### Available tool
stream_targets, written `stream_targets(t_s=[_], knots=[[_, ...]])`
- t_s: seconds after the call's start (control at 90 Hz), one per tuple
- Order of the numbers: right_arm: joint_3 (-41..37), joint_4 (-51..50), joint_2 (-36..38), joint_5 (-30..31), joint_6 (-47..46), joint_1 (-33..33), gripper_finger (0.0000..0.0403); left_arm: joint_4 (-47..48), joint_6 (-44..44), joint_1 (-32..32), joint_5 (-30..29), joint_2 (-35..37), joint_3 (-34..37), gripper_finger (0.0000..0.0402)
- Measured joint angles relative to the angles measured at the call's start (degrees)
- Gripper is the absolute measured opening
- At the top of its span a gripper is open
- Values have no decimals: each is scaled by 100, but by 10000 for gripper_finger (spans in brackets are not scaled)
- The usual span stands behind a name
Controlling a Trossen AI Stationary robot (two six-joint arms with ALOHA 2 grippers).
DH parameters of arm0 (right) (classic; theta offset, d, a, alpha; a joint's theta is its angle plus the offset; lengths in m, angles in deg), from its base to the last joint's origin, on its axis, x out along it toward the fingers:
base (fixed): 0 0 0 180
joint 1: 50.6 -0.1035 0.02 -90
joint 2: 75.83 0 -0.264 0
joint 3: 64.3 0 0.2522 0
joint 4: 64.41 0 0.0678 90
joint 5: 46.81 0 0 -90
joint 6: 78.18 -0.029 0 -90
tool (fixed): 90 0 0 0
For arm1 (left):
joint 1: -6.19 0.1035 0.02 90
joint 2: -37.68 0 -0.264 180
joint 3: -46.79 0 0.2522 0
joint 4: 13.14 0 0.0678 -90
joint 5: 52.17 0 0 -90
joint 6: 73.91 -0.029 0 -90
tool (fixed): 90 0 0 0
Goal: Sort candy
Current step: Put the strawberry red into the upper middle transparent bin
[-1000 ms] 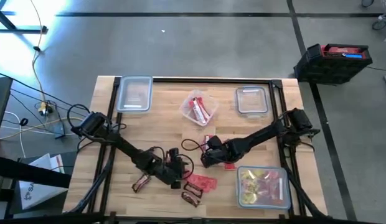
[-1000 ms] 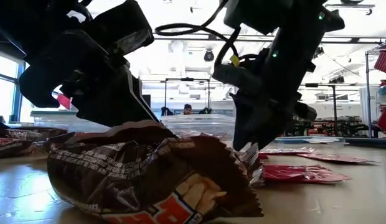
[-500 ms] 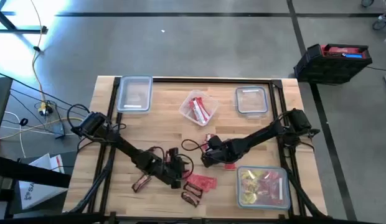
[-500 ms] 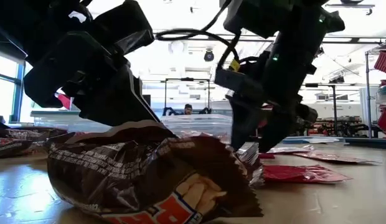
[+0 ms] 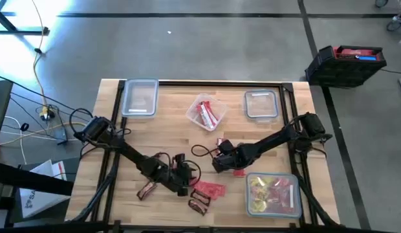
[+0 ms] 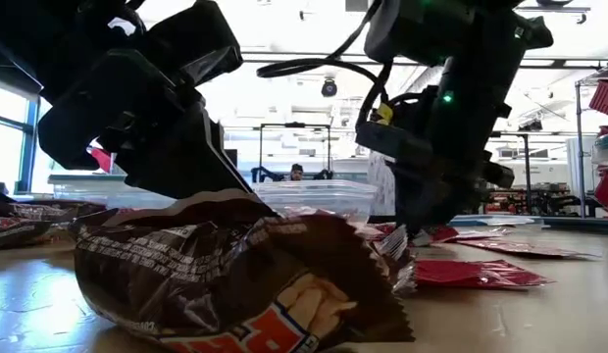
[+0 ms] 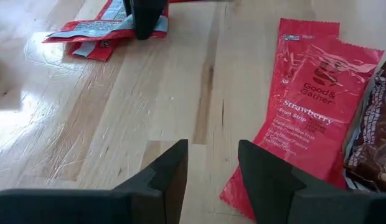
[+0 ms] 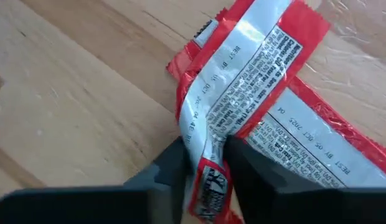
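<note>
My right gripper (image 8: 202, 171) pinches one end of a red packet (image 8: 243, 106) at the table's (image 5: 168, 139) middle, its length running away from my fingers; only my wrist shows this. My left gripper (image 7: 211, 177) hangs slightly parted, empty.

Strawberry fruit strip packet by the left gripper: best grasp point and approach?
Take the strawberry fruit strip packet across its narrow width, near the end closest to the open left gripper, coming straight down. It lies flat on the table, and a brown wrapper crowds its far long edge.
</note>
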State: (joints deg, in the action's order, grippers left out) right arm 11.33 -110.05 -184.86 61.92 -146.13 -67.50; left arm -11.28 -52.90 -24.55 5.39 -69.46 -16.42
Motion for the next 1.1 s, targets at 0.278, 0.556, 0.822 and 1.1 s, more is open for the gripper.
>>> stream_targets(t_s=[0.278,0.556,0.822,1.1], knots=[[649,-531,648,-443,1076,361,13,-1,-2,0,3,0,0,126],[1481,-455,848,-79,2988,1089,1,0,9,1,2,0,0,126],[1266,852,725,225,5218,2134,1,1,7,1,3,0,0,126],[1027,1426,85,-124,5751,2806,22,27,-4,1,-15,0,-7,126]])
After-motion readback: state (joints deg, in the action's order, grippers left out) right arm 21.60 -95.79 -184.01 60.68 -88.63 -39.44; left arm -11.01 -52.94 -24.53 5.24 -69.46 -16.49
